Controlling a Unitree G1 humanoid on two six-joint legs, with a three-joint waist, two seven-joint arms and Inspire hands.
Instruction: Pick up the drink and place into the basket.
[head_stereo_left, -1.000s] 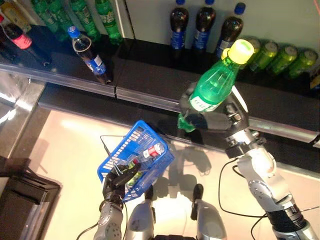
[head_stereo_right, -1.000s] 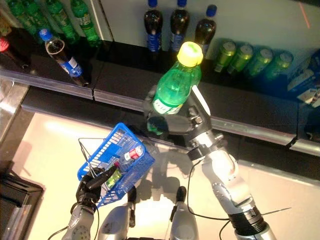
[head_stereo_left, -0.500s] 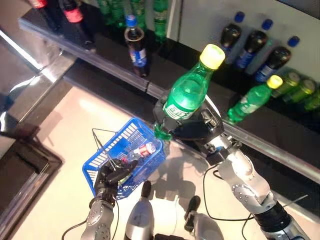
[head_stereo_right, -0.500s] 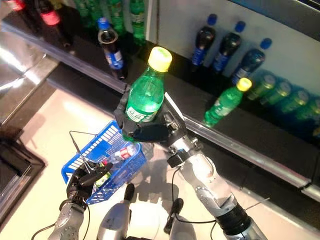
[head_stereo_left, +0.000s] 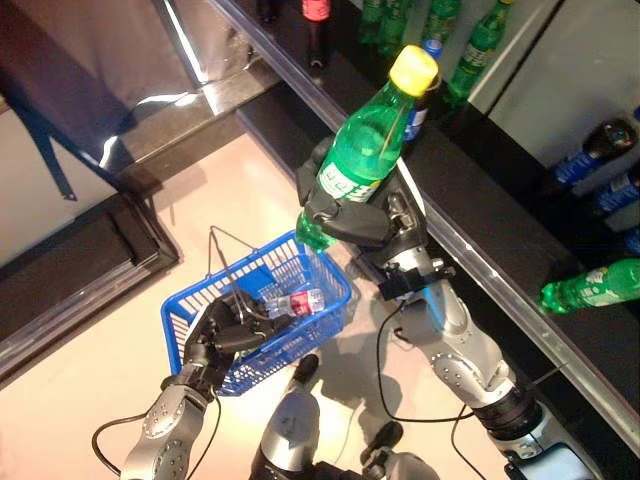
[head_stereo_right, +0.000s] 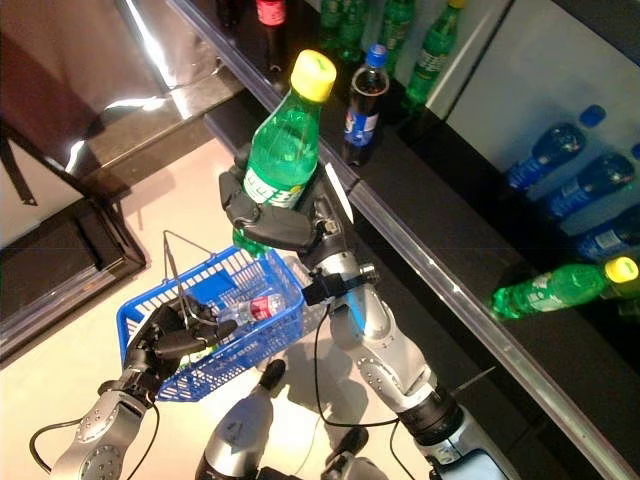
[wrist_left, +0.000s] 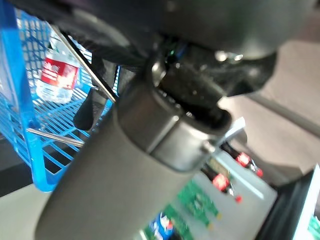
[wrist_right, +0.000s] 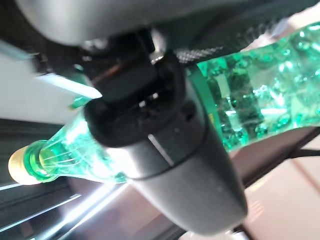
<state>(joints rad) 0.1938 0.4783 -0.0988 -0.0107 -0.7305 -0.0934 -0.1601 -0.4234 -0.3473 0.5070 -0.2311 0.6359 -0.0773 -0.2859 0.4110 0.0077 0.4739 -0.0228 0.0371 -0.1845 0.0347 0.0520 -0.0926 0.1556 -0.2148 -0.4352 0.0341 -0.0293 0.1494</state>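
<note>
I had the green bottle (head_stereo_left: 366, 160) up in the right hand (head_stereo_left: 350, 220), fingers and thumb curled round its lower body, yellow cap uppermost and the bottle leaning a little. It hung in the air just above the far edge of the blue basket (head_stereo_left: 196, 340), not yet inside it. The left hand (head_stereo_left: 212, 336) held the basket by the wire handle, fingers curled over it. In the basket I could see a small clear bottle (head_stereo_left: 292, 301) with a red label lying on its side; the left wrist view showed it too, through the blue mesh.

Behind the raised bottle ran a dark shelf (head_stereo_right: 440, 240) with a metal front rail. On it stood a cola bottle (head_stereo_right: 362, 96) with a blue cap, close behind the right hand, and more green bottles (head_stereo_right: 430, 45) further back. Another green bottle (head_stereo_right: 555, 288) lay on its side well off to the right, and blue-capped dark bottles (head_stereo_right: 550, 160) lay beyond it. A black shelf unit stood to the left of the basket.
</note>
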